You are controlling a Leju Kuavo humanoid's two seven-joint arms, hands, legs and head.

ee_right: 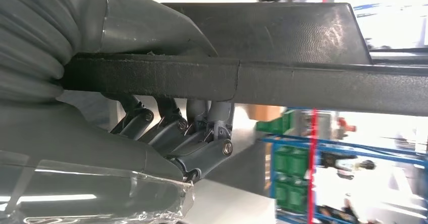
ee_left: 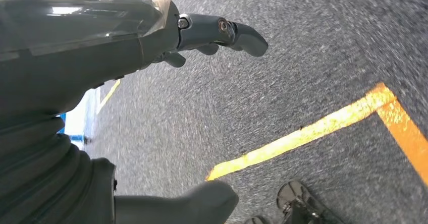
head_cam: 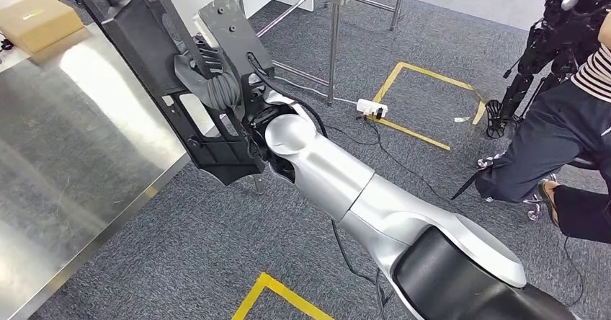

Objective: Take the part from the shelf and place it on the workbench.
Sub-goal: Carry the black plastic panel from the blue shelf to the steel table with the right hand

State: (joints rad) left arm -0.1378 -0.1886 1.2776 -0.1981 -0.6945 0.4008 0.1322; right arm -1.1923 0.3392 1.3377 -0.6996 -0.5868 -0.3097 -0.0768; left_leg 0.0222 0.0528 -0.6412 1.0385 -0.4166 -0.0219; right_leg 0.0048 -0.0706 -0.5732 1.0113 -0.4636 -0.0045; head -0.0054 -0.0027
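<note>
My right hand grips the black part above the desk edge | my left hand hangs over carpet, fingers apart, holding nothing

Robot lab/workshop: steel workbench, grey carpet with yellow floor tape, blue racks.

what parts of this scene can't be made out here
- Black part: its far end is cut off by the head view's top edge.
- Right hand: its fingers are partly hidden behind the part in the right wrist view.
- Left hand: most fingers are hidden behind its cover.
- Person: cut off by the right edge.
</note>
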